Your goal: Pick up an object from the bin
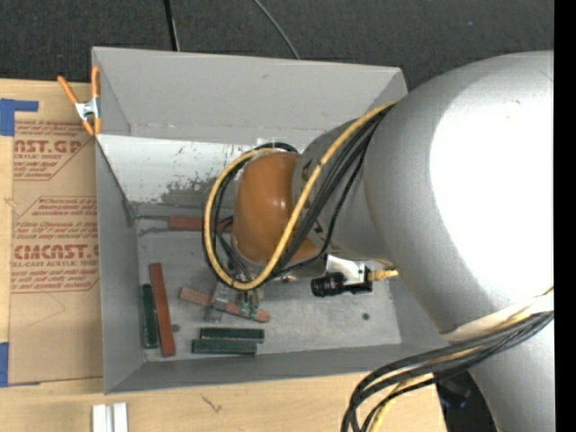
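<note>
Hanging low in the grey bin [117, 241], the hand [219, 302] sits on a little jumble of short pieces on the floor, with a pinkish-brown stick [193, 294] touching its left and a red-and-green bit [250, 310] at its right. Honestly can't tell if the hand is open or closed. Two dark green sticks [231, 334] lie just below it, and a long red-brown stick [161, 309] runs beside a green stick [147, 316] along the left wall.
</note>
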